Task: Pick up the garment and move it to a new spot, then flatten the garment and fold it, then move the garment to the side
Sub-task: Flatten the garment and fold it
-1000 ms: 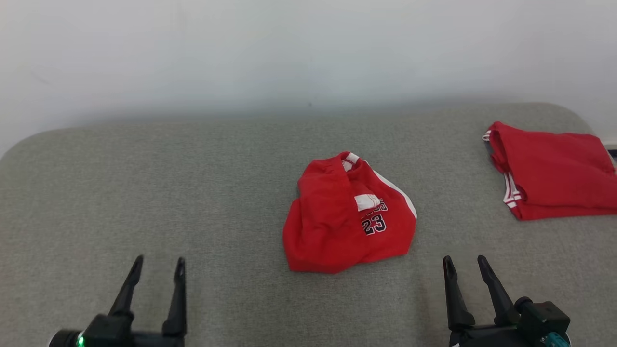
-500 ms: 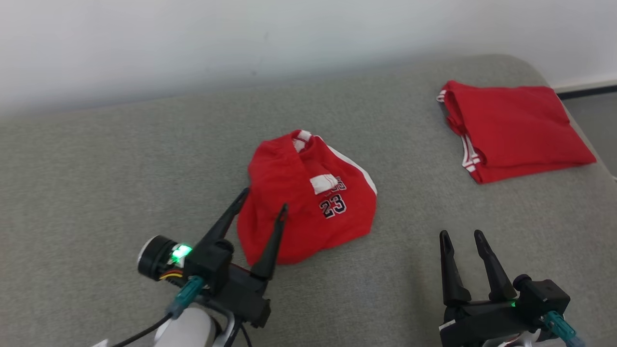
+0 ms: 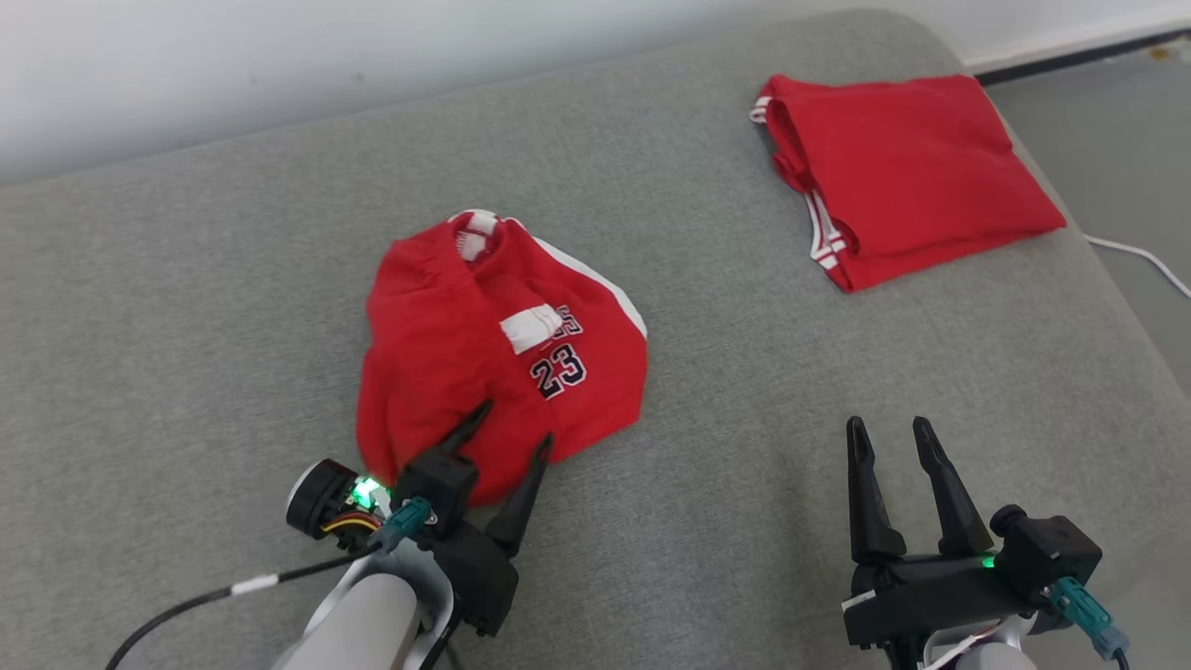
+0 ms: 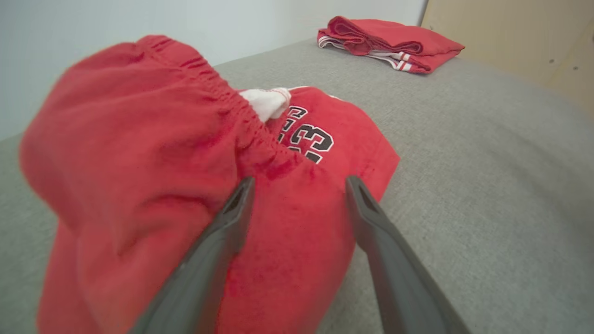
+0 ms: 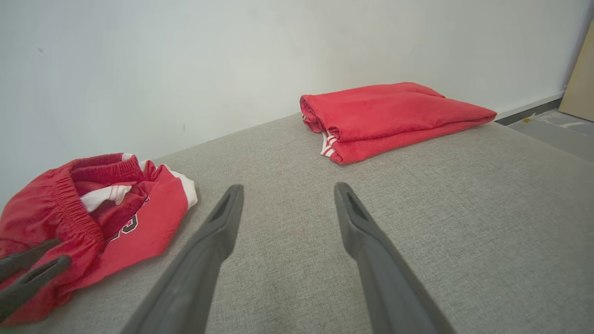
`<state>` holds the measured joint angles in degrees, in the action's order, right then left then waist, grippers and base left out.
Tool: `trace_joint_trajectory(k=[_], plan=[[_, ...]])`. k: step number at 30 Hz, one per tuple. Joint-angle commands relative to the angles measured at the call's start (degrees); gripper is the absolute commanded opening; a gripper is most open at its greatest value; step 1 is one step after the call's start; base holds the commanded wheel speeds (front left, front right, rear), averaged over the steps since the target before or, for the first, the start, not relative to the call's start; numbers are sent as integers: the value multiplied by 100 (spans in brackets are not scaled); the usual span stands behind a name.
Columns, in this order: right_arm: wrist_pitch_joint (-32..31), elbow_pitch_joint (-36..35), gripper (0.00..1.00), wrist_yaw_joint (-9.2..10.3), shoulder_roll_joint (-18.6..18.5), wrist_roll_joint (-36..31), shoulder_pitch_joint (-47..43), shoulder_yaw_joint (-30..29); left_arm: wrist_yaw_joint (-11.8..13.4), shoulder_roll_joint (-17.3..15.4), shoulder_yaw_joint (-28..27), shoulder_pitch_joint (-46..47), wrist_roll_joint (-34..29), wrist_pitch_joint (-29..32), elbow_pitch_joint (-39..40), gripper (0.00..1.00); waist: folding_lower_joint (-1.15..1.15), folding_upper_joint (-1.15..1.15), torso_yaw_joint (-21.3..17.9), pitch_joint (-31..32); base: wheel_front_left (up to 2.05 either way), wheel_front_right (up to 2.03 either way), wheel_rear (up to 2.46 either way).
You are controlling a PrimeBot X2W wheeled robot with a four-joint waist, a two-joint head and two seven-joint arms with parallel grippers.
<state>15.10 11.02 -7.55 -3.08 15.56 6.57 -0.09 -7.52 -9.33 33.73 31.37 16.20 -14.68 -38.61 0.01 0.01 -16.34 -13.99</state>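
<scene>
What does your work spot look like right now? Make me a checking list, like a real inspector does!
Surface: grey fabric pad, flat.
Job's things: crumpled red garment with the number 23, bunched up near the middle.
Clutter: folded red garment at the far right corner, apart from the crumpled one.
Grippers: left gripper open, fingers at the crumpled garment's near edge, not closed on it; right gripper open, over bare pad.
Cables: black cable by the left arm; white cable on the floor to the right.
Surroundings: white wall behind; grey floor at right.
</scene>
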Motion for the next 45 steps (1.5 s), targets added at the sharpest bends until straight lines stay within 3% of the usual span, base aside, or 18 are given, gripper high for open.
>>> trace_joint_trajectory(k=[1,3,4,6,7,15,20,25,36,45], plan=[[4,4,100,16,26,38,48,1,10,-1,28,42,-24,8,-41,100,-1,-1,-80,-68,0,0,0],[5,12,100,16,29,36,59,-6,10,61,131,162,49,37,-313,100,-1,-1,-101,-65,0,0,0],[5,18,100,16,29,33,65,-8,10,78,166,211,95,57,-439,85,-1,-1,-112,-56,0,0,0],[5,5,100,16,32,28,65,-22,10,104,176,331,140,31,-597,11,-1,-1,-122,-40,0,0,0],[5,-2,100,16,32,39,56,-26,10,133,200,362,153,16,-661,0,-1,-1,-122,-29,0,0,0],[4,6,100,16,31,25,-82,-134,10,385,370,623,309,-54,-200,0,-1,-1,139,160,0,0,0],[4,30,100,16,30,-51,-166,-151,12,534,321,600,504,-50,788,0,-1,-1,498,327,0,0,0],[4,37,100,16,31,-119,-235,-191,172,596,136,325,646,-51,1744,0,-1,-1,903,489,0,0,0],[4,76,100,16,-78,-200,-332,-193,677,273,-1187,-1172,1003,-52,2365,0,-1,-1,1525,643,0,0,0],[4,94,100,16,-178,-196,-361,-162,603,492,-2253,-2376,1081,-53,2295,0,-1,-1,1669,647,0,0,0]])
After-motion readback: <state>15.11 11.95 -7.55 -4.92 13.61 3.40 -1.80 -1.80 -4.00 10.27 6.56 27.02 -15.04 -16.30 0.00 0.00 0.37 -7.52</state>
